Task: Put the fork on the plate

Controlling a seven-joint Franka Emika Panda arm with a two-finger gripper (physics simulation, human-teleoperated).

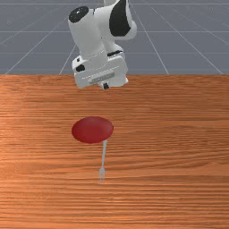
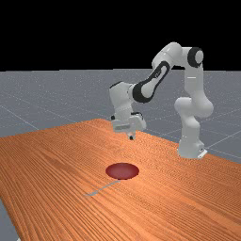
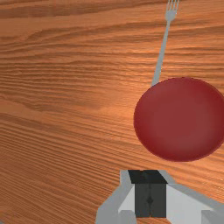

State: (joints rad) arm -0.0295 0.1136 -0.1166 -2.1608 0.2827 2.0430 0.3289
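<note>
Judged to be at step 1 of 2: going for the fork (image 3: 161, 54), flat on the worktop (image 1: 179, 134), tines pointing away from the arm (image 1: 90, 40), handle end right at the rim of the plate (image 3: 179, 118). Too close there to tell touching from tucked under. Up above the worktop, on the arm's side of the plate, with the claw (image 3: 150, 200) closed and empty. Next, reach past the plate, open wide, straddle the thin handle clear of the rim, then lower and pinch.

The fork (image 3: 162, 52) lies on the table (image 3: 65, 100), just beside the plate (image 3: 181, 118).
</note>
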